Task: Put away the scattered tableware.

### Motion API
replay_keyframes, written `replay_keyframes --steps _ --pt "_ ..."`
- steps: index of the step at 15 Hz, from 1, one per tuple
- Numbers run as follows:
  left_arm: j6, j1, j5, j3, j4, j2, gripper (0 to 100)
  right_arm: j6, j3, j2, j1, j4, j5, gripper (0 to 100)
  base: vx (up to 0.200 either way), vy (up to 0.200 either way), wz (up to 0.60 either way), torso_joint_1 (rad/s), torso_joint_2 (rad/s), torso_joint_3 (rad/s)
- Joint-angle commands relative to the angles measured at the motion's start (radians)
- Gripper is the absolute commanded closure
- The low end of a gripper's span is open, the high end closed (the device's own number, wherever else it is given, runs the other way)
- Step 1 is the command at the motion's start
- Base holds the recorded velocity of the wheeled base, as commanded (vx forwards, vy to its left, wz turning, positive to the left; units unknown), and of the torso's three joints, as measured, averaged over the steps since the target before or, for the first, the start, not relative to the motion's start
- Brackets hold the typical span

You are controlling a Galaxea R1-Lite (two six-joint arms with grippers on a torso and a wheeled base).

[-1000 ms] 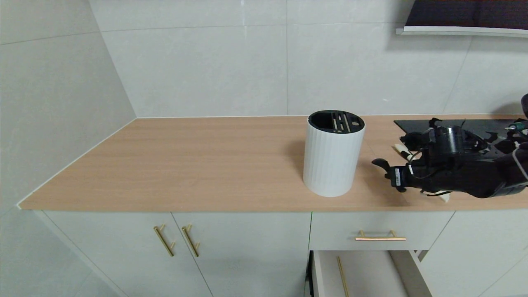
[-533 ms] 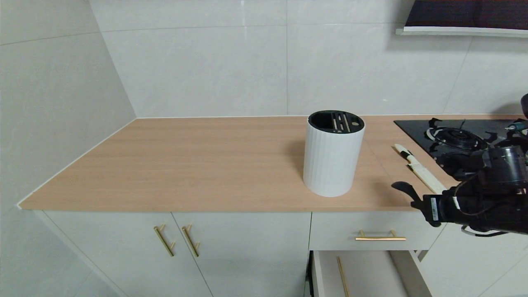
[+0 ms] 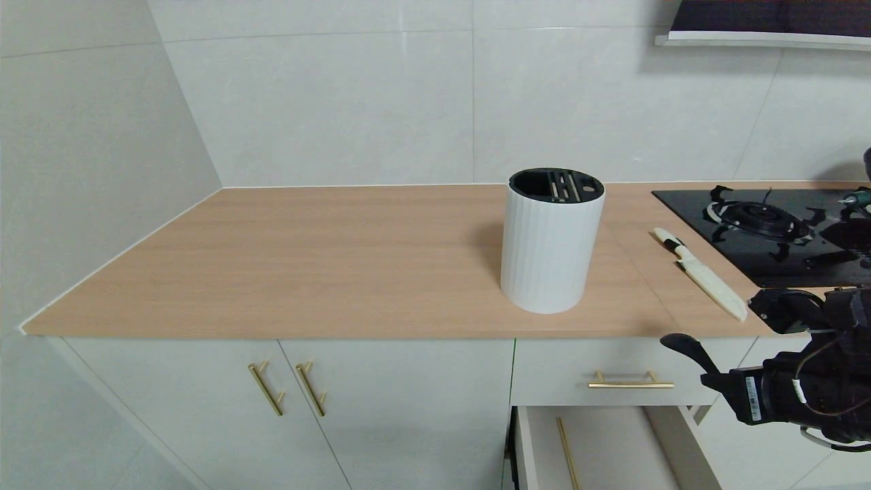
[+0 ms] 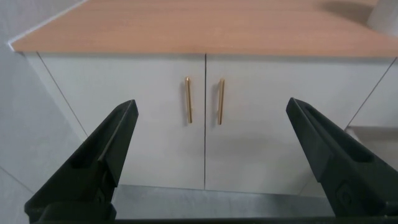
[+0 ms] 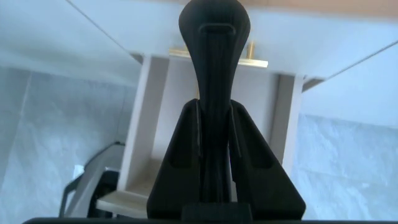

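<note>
The knife (image 3: 699,273) lies flat on the counter (image 3: 340,258), slantwise, with its handle toward the wall and its pale blade pointing at the front edge. It sits between the holder (image 3: 551,245) and the hob (image 3: 769,231), apart from both, and nothing grips it.

The holder is a white ribbed cylinder standing upright near the middle of the counter. Its dark top insert shows slots and one larger opening (we cannot tell what, if anything, is in them).

The right end effector (image 3: 684,344) hangs in front of the counter's edge and below it, beside the upper drawer front (image 3: 626,371), well clear of the knife. In the right wrist view its fingers (image 5: 214,37) are pressed against a black object between them — a closed grip.

The left end effector (image 4: 211,155) is spread wide and empty. It faces the cupboard doors (image 4: 205,137) under the counter, whose two gold handles (image 4: 188,99) stand upright side by side.

Below the upper drawer front, the lower drawer (image 3: 599,449) stands pulled out — a pale interior is visible.
</note>
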Motion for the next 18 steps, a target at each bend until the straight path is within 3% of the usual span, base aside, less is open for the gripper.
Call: replay_keyframes --steps 1,18 --pt "0.000 0.001 0.001 0.000 -0.001 0.000 0 -0.001 0.006 0.023 0.003 0.000 0.000 100 0.000 0.000 0.00 -0.198 0.50 0.276" --pt "0.000 0.001 0.001 0.000 0.000 0.000 0 -0.038 0.023 0.075 0.005 -0.002 0.000 100 0.000 0.000 0.00 -0.186 0.48 0.296"
